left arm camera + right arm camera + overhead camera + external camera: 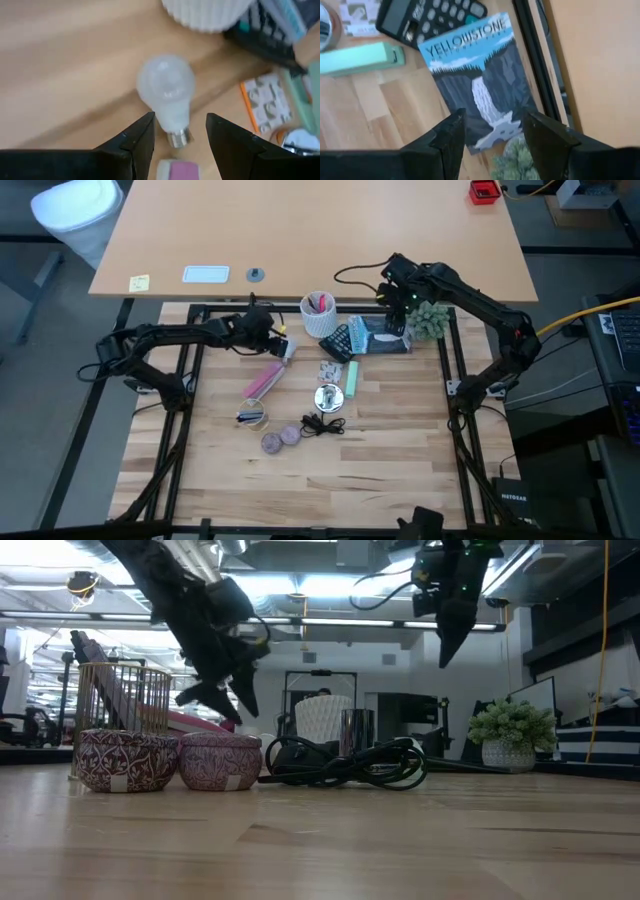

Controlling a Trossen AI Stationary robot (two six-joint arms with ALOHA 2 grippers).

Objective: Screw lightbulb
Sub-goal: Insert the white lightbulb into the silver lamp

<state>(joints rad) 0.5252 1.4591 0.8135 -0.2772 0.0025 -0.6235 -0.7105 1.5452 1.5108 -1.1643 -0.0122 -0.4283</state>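
White patterned cup point(207, 12) and calculator point(272, 35) cut off by edge

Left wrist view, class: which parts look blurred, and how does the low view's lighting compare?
Left wrist view: the white rounded glass lightbulb lies soft-edged on a streaked wooden table; the white ribbed cup is smeared. Low view: bright ceiling lights leave both arms in silhouette.

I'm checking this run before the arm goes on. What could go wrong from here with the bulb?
1. The lightbulb lies loose on its side on the table; a nudge from the open left gripper above it might roll it.
2. The cup and pink eraser sit close by, so the fingers may bump them.
3. No socket can be made out for certain, so where the bulb screws in is unclear.
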